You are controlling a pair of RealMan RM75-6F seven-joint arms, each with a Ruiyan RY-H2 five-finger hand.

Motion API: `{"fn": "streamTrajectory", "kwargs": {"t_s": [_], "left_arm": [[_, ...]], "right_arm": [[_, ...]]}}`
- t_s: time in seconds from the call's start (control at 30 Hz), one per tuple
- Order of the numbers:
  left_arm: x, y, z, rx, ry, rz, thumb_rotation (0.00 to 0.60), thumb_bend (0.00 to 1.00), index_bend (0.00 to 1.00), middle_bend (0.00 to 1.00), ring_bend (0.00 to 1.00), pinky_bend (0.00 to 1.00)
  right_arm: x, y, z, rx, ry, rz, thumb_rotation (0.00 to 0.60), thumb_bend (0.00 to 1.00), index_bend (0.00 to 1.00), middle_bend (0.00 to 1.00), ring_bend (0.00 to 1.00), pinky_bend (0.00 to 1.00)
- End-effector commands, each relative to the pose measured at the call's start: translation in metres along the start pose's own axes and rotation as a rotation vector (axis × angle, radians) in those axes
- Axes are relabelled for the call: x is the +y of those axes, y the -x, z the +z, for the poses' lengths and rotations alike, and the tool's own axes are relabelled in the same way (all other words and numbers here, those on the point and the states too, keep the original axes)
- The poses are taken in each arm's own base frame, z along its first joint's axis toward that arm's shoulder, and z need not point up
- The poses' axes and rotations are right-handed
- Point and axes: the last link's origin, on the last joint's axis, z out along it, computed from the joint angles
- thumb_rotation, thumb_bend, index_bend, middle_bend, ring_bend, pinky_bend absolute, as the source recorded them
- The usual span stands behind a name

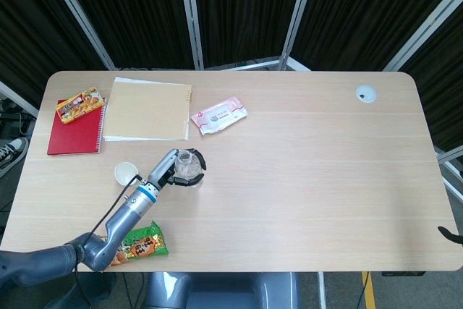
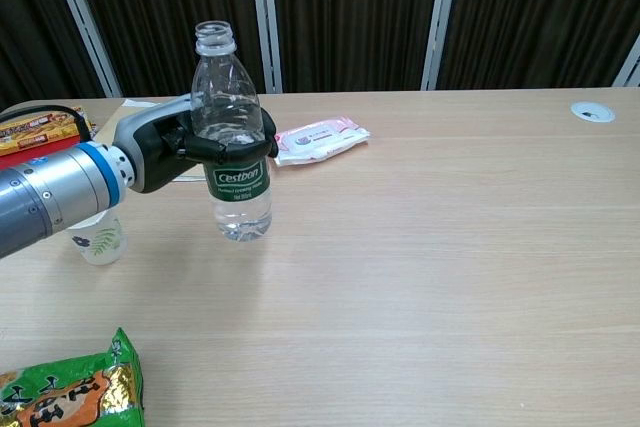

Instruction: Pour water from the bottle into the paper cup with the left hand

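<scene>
At the left centre of the chest view, the left hand is clamped around the bottle, its dark fingers wrapped about the middle just above the green label, with the forearm running out to the left edge. The bottle stands upright with no cap on its neck, and its base is held well above the table. What water it holds is hard to read through the clear plastic. In the head view the same hand sits left of centre, seen from above with the bottle's open mouth among the fingers. The cup is at the left edge of the chest view, mostly hidden behind the forearm, and in the head view it shows as a white ring just left of the hand, upright and near the bottle but apart from it. So I judge the grasp done and the bottle brought near; what is left is moving it over the cup, tilting the neck toward the rim and pouring, none of which shows as begun. Further out lie a green snack bag at lower left, a tan notebook and a red one at upper left, and a pink wipes pack above the hand. Of the right hand only a dark tip shows at the lower right edge of the head view; I cannot tell how its fingers lie.
</scene>
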Motion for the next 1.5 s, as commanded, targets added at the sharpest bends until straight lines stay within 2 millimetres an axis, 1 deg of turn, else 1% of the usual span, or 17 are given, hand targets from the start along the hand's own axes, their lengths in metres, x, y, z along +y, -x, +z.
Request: {"fn": "streamTrajectory", "kwargs": {"t_s": [0.03,0.3,0.43,0.57,0.73,0.83,0.9,0.97,1.0,1.1,1.3,1.5], "left_arm": [[-0.014,0.005,0.001,0.019,-0.011,-0.006,0.6,0.44,0.52,0.5,0.33,0.33],[-0.041,0.009,-0.001,0.04,-0.045,0.01,0.6,0.44,0.52,0.5,0.33,0.32],[-0.049,0.011,-0.001,0.039,-0.049,0.016,0.6,0.42,0.52,0.5,0.32,0.32],[-0.053,0.011,-0.003,0.031,-0.045,0.041,0.6,0.29,0.49,0.48,0.31,0.31],[-0.055,0.009,-0.004,0.024,-0.045,0.06,0.6,0.23,0.46,0.44,0.28,0.29],[-0.056,0.009,-0.005,0.013,-0.053,0.069,0.6,0.17,0.39,0.36,0.22,0.24],[-0.057,0.009,-0.007,-0.001,-0.062,0.079,0.6,0.11,0.29,0.26,0.15,0.18],[-0.058,0.008,-0.009,-0.006,-0.064,0.084,0.598,0.07,0.21,0.19,0.1,0.13],[-0.057,0.007,-0.01,-0.007,-0.063,0.085,0.594,0.06,0.17,0.14,0.07,0.1],[-0.056,0.005,-0.013,-0.013,-0.058,0.095,0.58,0.05,0.1,0.07,0.03,0.06],[-0.05,-0.001,-0.022,-0.04,-0.053,0.113,0.574,0.04,0.01,0.01,0.0,0.02],[-0.036,-0.019,-0.037,-0.071,-0.059,0.188,0.572,0.02,0.0,0.0,0.0,0.0]], "right_arm": [[0.0,0.001,0.001,-0.002,0.0,0.0,0.6,0.0,0.0,0.0,0.0,0.0],[-0.001,0.002,0.002,-0.008,-0.002,-0.003,0.6,0.0,0.0,0.0,0.0,0.0],[-0.002,0.003,0.002,-0.011,-0.003,-0.005,0.6,0.0,0.0,0.0,0.0,0.0],[-0.002,0.004,0.003,-0.013,-0.002,-0.006,0.6,0.0,0.0,0.0,0.0,0.0],[-0.002,0.005,0.003,-0.015,-0.003,-0.009,0.6,0.0,0.0,0.0,0.0,0.0],[-0.003,0.005,0.003,-0.014,-0.003,-0.009,0.6,0.0,0.0,0.0,0.0,0.0],[-0.003,0.005,0.002,-0.012,-0.003,-0.009,0.6,0.0,0.0,0.0,0.0,0.0],[-0.003,0.005,0.002,-0.01,-0.003,-0.011,0.6,0.0,0.0,0.0,0.0,0.0],[-0.003,0.005,0.002,-0.008,-0.002,-0.011,0.6,0.0,0.0,0.0,0.0,0.0],[-0.003,0.004,0.002,-0.008,-0.003,-0.01,0.6,0.0,0.0,0.0,0.0,0.0],[-0.005,0.004,0.001,-0.006,-0.01,-0.009,0.6,0.0,0.0,0.0,0.0,0.0],[-0.007,0.002,-0.001,-0.001,-0.024,-0.004,0.6,0.0,0.0,0.0,0.0,0.0]]}}
